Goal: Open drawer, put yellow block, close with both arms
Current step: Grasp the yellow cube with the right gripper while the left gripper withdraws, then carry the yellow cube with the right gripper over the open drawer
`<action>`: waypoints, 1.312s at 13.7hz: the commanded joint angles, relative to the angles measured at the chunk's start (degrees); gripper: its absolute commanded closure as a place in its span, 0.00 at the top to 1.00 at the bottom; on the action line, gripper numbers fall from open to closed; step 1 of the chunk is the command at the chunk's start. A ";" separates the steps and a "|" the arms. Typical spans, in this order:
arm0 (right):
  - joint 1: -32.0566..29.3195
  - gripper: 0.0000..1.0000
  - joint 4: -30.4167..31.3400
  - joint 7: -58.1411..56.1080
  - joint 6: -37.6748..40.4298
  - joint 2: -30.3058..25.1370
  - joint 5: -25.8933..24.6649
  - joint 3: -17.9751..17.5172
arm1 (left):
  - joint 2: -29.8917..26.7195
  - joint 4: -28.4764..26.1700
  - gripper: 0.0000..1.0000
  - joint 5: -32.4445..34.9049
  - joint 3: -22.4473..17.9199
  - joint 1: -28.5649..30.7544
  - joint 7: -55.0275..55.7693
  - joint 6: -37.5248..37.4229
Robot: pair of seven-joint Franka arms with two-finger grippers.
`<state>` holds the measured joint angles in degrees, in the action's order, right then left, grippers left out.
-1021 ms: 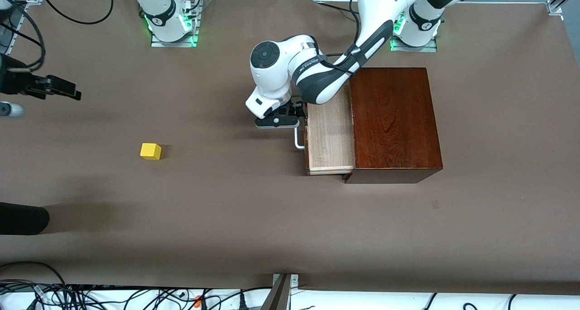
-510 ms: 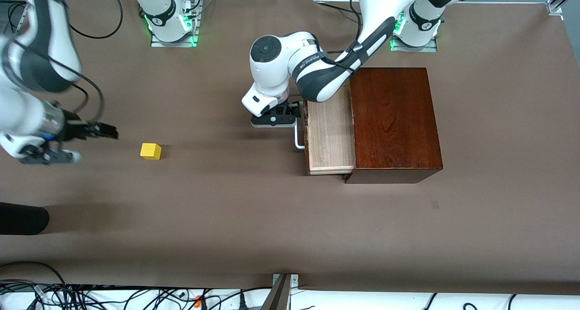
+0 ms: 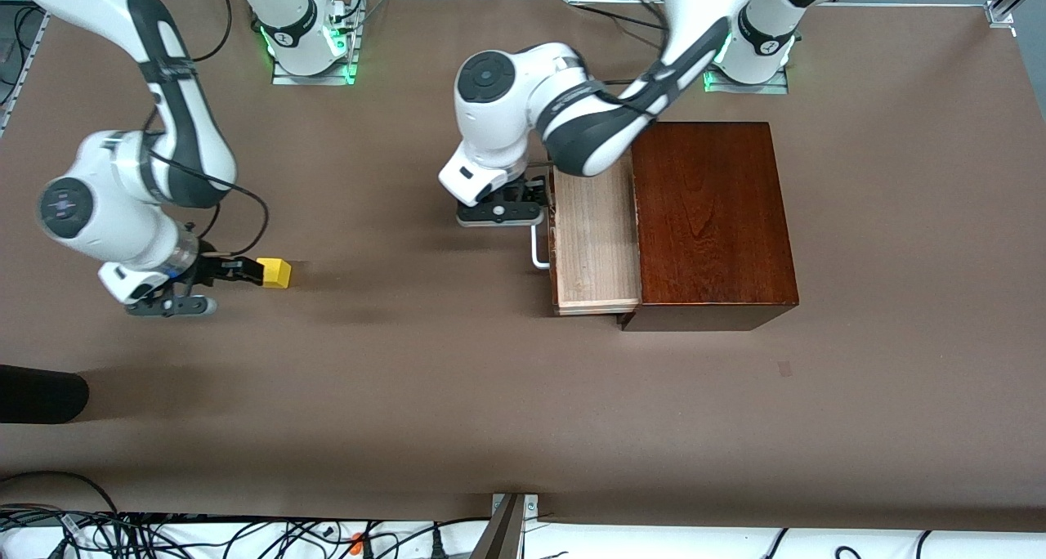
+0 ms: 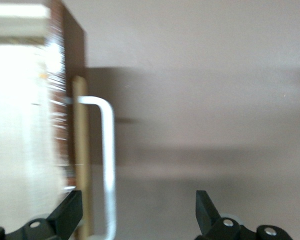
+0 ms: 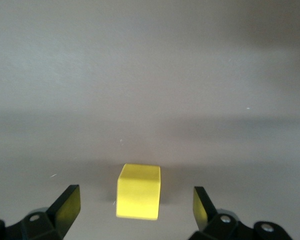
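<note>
The dark reddish-brown box (image 3: 711, 216) stands toward the left arm's end of the table. Its drawer (image 3: 595, 244) is pulled partly out, and the pale tray holds nothing. The white bar handle (image 3: 537, 252) also shows in the left wrist view (image 4: 107, 150). My left gripper (image 3: 523, 202) is open over the handle's end. In its wrist view (image 4: 137, 210) the bar lies between the fingers, close to one of them. The yellow block (image 3: 276, 273) sits on the table toward the right arm's end. My right gripper (image 3: 249, 271) is open well above it. In its wrist view (image 5: 135, 207) the block (image 5: 139, 191) lies just ahead of the spread fingers (image 5: 67, 205).
A brown mat (image 3: 458, 395) covers the table. A black rounded object (image 3: 41, 395) juts in at the right arm's end, nearer the front camera. Cables (image 3: 163, 530) run along the table's front edge. The arm bases (image 3: 306, 48) stand along the back edge.
My right arm has swung in from the table's end and come partway down above the yellow block. My left gripper has shifted slightly at the handle. The drawer has not moved.
</note>
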<state>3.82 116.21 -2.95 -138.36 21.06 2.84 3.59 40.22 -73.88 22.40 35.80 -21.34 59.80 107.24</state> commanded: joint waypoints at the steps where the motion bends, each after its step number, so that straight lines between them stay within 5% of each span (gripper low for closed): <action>1: 0.04 1.00 7.17 1.45 -10.23 0.20 0.15 -0.08 | -8.92 -8.98 1.00 -2.98 10.13 16.36 -5.91 -3.26; 4: 0.04 1.00 8.06 1.63 -11.14 1.43 0.15 -0.08 | -11.04 -10.94 1.00 -2.98 22.26 33.33 -8.73 -8.35; 6: 0.13 1.00 8.33 1.72 -11.05 2.49 0.15 -0.08 | -11.13 -10.85 1.00 -2.89 26.84 41.08 -10.48 -9.94; 11: 0.13 0.92 8.15 1.55 -11.23 3.81 0.06 -0.78 | -11.74 -10.85 1.00 -2.45 28.89 48.40 -13.19 -11.00; 13: 0.22 0.59 8.07 1.46 -11.14 3.81 0.06 -0.87 | -14.90 -11.11 1.00 -4.11 27.58 50.87 -19.95 -11.18; 15: 0.22 0.27 7.89 1.19 -10.96 3.20 0.06 -0.87 | -18.58 -11.03 1.00 -9.10 20.40 50.53 -27.94 -11.35; 18: 0.22 0.16 7.19 0.93 -10.01 0.48 0.06 -0.96 | -26.31 -12.86 1.00 -18.95 6.43 46.59 -41.39 -12.67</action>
<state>4.00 123.38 -2.07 -149.22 24.55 2.85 2.90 21.89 -83.27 9.19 50.61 27.77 26.32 95.40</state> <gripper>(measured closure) 0.445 0.000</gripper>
